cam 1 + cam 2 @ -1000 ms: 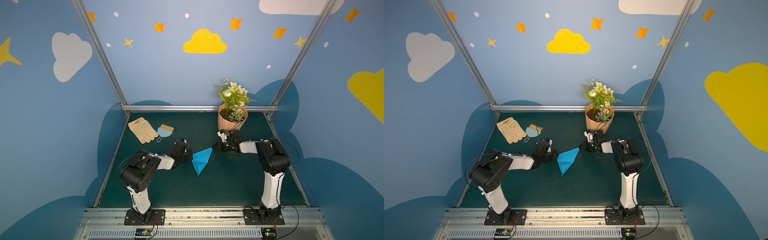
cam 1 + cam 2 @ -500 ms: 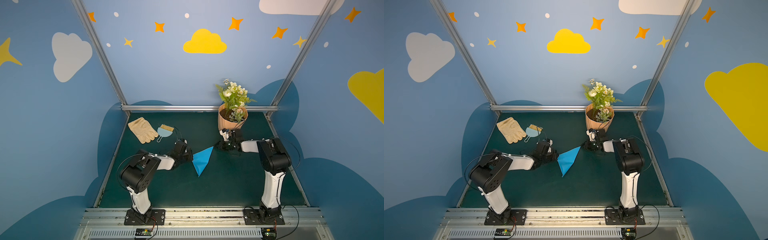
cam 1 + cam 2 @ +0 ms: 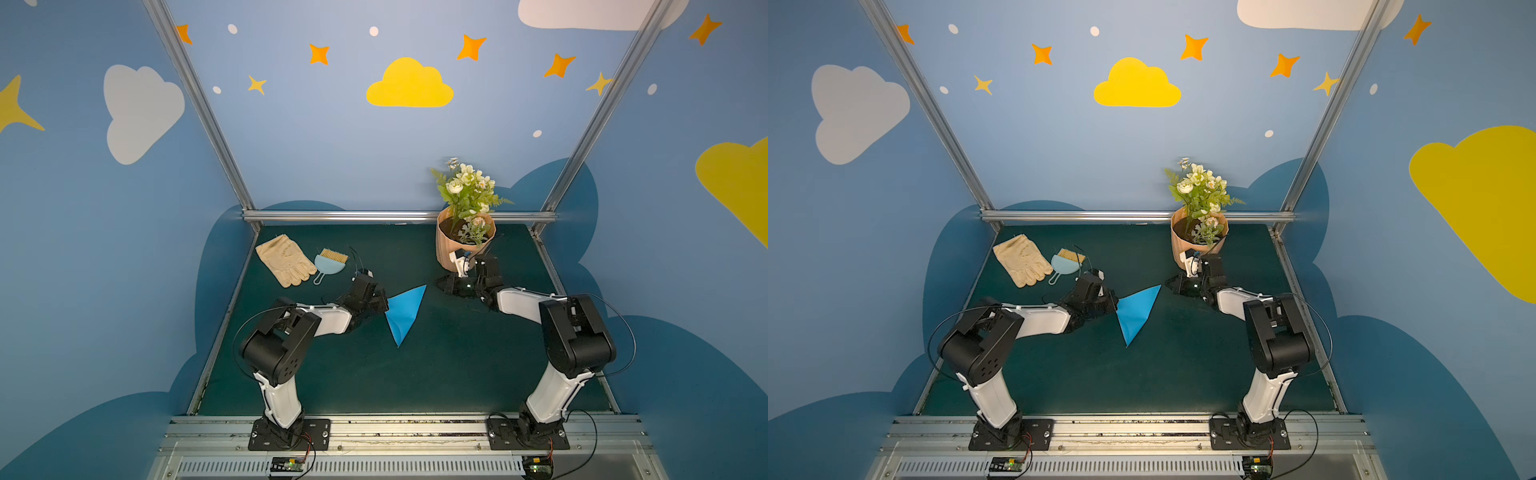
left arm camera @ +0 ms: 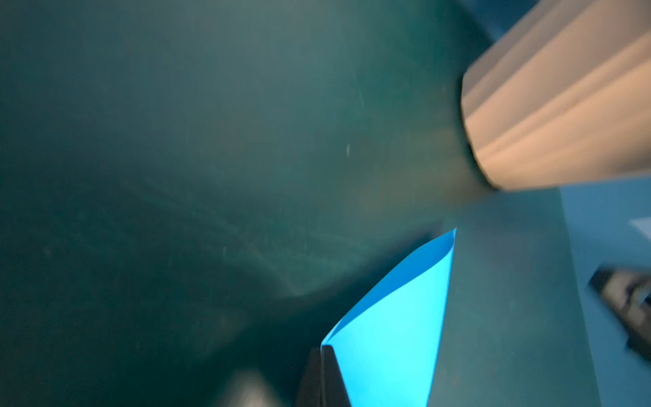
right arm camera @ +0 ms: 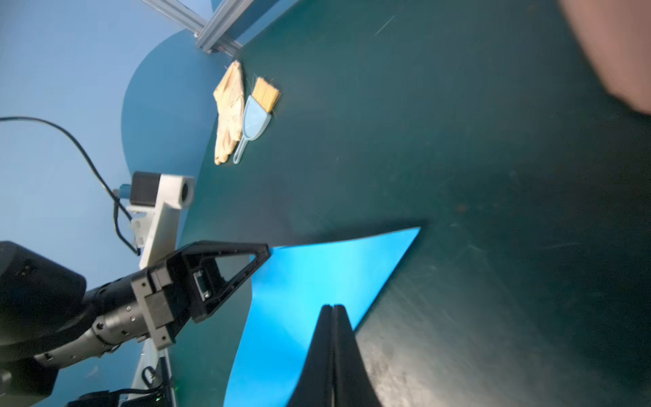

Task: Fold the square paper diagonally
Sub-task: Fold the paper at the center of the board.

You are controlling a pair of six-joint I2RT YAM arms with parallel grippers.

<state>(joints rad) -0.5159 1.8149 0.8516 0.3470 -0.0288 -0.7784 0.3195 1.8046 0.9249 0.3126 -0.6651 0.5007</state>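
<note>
On a dark green bench (image 3: 457,374) between blue cloud-painted walls (image 3: 332,145), the square paper (image 3: 405,311) lies folded into a triangle. The left claw (image 3: 384,305), pinched together, touches one corner; the right claw (image 3: 439,283), also together, sits just beside another.

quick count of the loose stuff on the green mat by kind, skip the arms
blue paper, folded into a triangle: 1
tan glove: 1
light-blue brush: 1
flowerpot with flowers: 1
total: 4
</note>
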